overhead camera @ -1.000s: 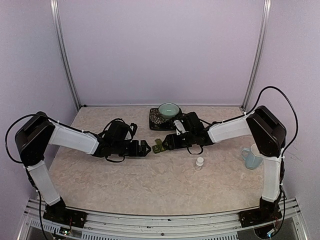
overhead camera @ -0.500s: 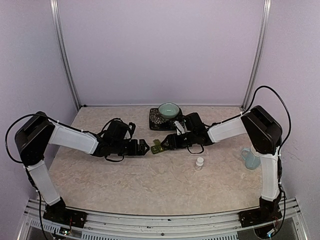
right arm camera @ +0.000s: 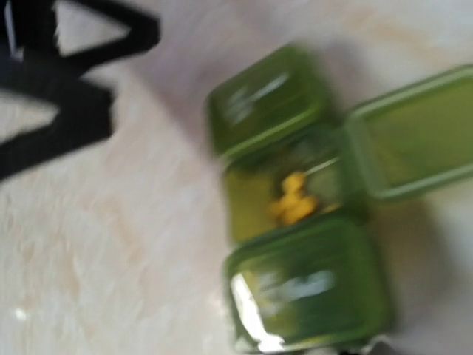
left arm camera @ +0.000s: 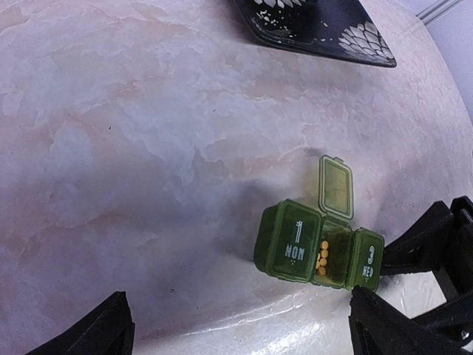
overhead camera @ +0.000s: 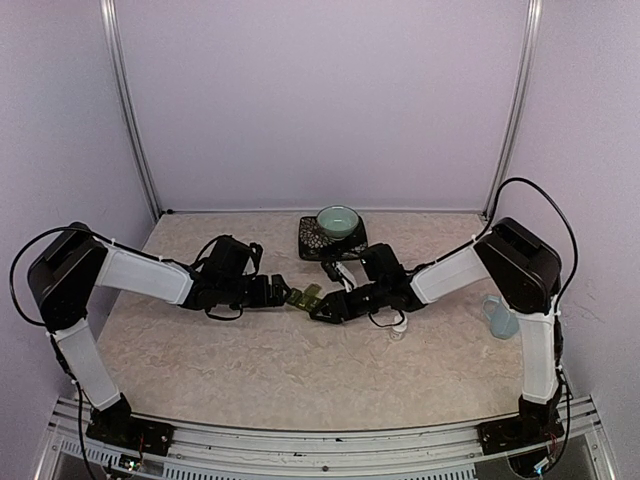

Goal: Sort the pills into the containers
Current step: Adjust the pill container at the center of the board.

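The dark green containers (left arm camera: 318, 248) are a strip of three compartments on the table between my grippers; they also show in the top view (overhead camera: 304, 297). The two end lids, marked 1 MON and 3 WED, are shut. The middle lid (left arm camera: 336, 185) stands open over several yellow pills (left arm camera: 322, 259). My left gripper (overhead camera: 285, 295) is open and empty just left of the strip. My right gripper (overhead camera: 325, 310) is at the strip's right end, and its fingers (left arm camera: 425, 240) look spread. The blurred right wrist view shows the strip (right arm camera: 295, 214) and the pills (right arm camera: 294, 200) close up.
A teal bowl (overhead camera: 338, 218) sits on a dark patterned mat (overhead camera: 318, 242) behind the strip; the mat also shows in the left wrist view (left arm camera: 318, 22). A small white bottle (overhead camera: 399, 327) stands by my right forearm. A pale blue mug (overhead camera: 503, 315) is at the right edge.
My right gripper has swung toward the front and left. The strip has shifted a little left with it. My left gripper has drawn back slightly to the left.
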### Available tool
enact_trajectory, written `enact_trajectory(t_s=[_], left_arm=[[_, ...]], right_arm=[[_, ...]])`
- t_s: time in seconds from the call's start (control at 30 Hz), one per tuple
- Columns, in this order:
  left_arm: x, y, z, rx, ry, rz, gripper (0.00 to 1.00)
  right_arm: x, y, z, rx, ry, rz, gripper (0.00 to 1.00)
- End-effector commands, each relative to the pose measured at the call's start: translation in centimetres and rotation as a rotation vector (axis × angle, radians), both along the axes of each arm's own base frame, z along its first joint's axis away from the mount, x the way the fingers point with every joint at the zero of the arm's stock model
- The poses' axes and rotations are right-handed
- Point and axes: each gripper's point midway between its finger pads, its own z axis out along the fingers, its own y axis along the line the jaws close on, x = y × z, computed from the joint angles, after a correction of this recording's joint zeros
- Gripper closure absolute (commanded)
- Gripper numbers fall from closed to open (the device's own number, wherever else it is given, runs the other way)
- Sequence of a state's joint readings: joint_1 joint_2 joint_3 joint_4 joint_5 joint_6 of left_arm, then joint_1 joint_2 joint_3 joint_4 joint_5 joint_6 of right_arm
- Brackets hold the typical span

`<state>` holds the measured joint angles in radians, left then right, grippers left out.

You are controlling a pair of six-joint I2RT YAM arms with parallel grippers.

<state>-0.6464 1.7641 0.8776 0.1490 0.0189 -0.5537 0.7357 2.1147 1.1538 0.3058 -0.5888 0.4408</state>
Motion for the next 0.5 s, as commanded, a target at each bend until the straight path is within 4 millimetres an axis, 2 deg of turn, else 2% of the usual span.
enact_trajectory(t_s=[0.0,0.2,0.47], left_arm=[[0.2,0.5,1.4,-0.010,-0.024,0.011,0.01],[0.0,0.6,2.1,-0.021,-0.034,0.014,0.01],[-0.3,0.9,2.9,-0.029,-0.041,0.015,0.01]], right_arm=[[-0.5,-0.1,1.6,-0.030,-0.154,-0.003,0.40],[1.3,-1.7,1.7,-0.142,-0.305,-0.090,0.30],[1.4,-0.6,-0.3,-0.282,-0.502,-0.031,0.19]])
